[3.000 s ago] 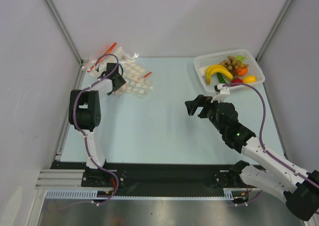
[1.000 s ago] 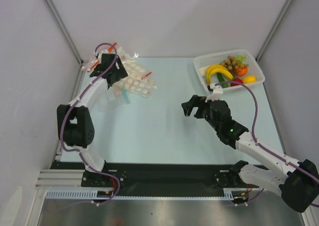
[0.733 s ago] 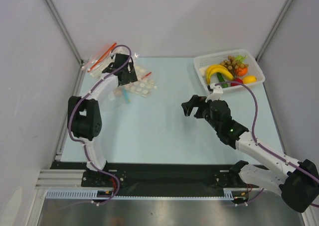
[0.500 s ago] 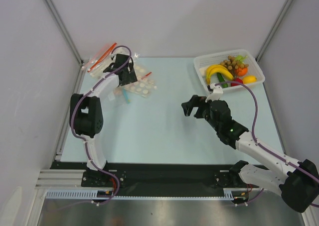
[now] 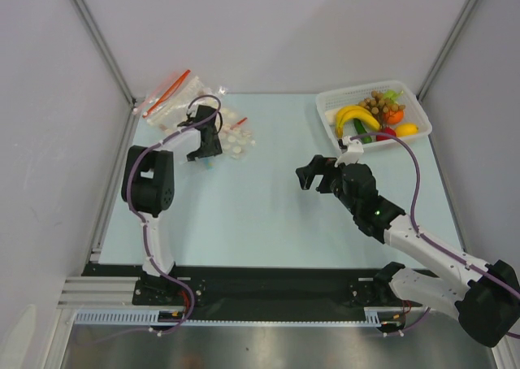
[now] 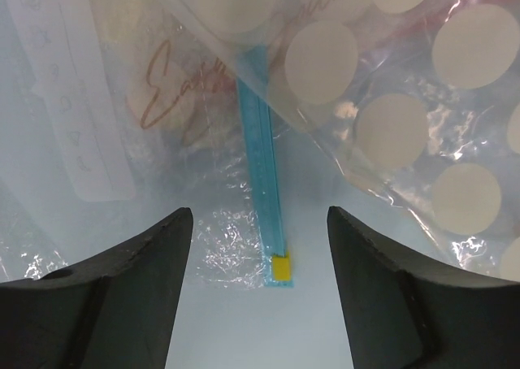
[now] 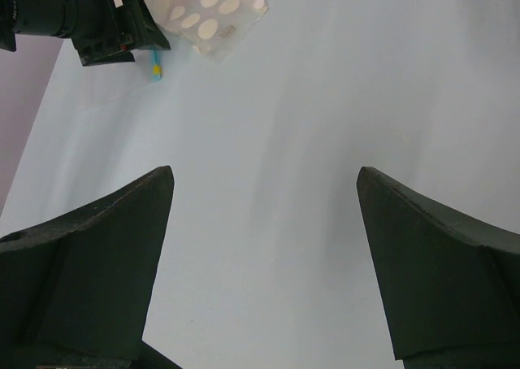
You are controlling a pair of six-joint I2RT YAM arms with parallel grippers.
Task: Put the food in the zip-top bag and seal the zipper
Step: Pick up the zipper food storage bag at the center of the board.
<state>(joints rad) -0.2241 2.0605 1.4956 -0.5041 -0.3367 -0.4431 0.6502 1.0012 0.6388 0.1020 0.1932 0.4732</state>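
The zip-top bag (image 6: 195, 174) lies flat at the table's far left, partly under the bag of white discs. Its blue-teal zipper (image 6: 264, 182) ends in a yellow slider (image 6: 281, 268). My left gripper (image 5: 205, 152) is open and hovers low over the bag, its jaws on either side of the zipper end (image 5: 207, 162). The food, a bunch of tan round fruits (image 5: 378, 103) and a red fruit (image 5: 386, 132), lies in the white basket (image 5: 329, 107) at the far right. My right gripper (image 5: 309, 176) is open and empty above the table's middle.
A clear bag of white round discs (image 5: 231, 137) overlaps the zip-top bag; it also shows in the left wrist view (image 6: 390, 101). A bag with a red strip (image 5: 166, 94) lies at the far left corner. Bananas (image 5: 356, 117), an orange (image 5: 395, 116) and a lemon (image 5: 406, 129) share the basket.
My left gripper has moved from the far-left bag pile toward me and right, and now sits lower over the zip-top bag's zipper end. The right arm has stayed still over the last second.
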